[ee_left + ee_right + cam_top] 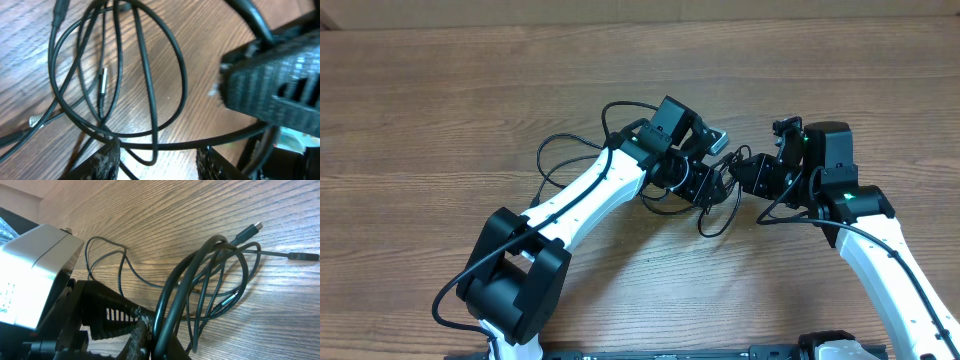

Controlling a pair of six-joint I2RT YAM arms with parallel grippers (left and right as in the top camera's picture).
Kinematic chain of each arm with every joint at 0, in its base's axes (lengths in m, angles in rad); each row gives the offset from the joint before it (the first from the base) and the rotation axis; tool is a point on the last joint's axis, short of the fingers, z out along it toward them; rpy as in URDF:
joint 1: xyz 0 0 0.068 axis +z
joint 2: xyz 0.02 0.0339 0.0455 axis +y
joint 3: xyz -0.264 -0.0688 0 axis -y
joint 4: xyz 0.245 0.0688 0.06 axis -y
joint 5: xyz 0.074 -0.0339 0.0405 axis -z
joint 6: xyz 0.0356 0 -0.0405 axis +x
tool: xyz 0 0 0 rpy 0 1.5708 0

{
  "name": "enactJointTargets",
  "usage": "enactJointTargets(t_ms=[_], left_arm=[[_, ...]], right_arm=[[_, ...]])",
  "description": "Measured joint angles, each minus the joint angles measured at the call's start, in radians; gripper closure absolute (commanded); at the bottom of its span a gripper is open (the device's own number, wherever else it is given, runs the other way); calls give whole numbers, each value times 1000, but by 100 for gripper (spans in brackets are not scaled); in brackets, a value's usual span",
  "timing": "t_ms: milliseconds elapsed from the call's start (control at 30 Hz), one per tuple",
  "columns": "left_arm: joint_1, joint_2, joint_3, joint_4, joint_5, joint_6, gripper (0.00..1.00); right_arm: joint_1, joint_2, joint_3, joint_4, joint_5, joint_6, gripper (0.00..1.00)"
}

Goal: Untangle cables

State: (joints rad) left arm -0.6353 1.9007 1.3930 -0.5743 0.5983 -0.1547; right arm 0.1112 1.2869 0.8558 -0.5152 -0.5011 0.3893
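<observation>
The cables (720, 213) hang in a black tangle from my right gripper, above the wooden table between my two grippers, with loops trailing off to the left (552, 160). My left gripper (706, 190) is over the tangle. In the left wrist view it (159, 156) is open, with one cable (184, 80) crossing the gap and a small loop hanging between the fingers. A silver plug (103, 82) lies among the loops. My right gripper (739, 173) is shut on two strands of the cables (186, 270) and seen close up (156, 336). A plug end (251, 229) and a black plug (303, 256) rest on the table beyond.
The right gripper's black body (280, 85) is close on the right in the left wrist view. The left wrist's grey camera box (35, 275) fills the left of the right wrist view. A thicker arm wire (448, 300) hangs by the left base.
</observation>
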Motion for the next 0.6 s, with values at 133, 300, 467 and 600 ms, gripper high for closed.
enactJointTargets(t_ms=[133, 300, 467, 600], left_arm=[[0, 0, 0, 0, -19, 0, 51], [3, 0, 0, 0, -28, 0, 51], [30, 0, 0, 0, 0, 0, 51], [62, 0, 0, 5, 31, -3, 50]], right_arm=[[0, 0, 0, 0, 0, 1, 96], [0, 0, 0, 0, 0, 2, 96], [0, 0, 0, 2, 0, 3, 96], [0, 0, 0, 0, -1, 3, 96]])
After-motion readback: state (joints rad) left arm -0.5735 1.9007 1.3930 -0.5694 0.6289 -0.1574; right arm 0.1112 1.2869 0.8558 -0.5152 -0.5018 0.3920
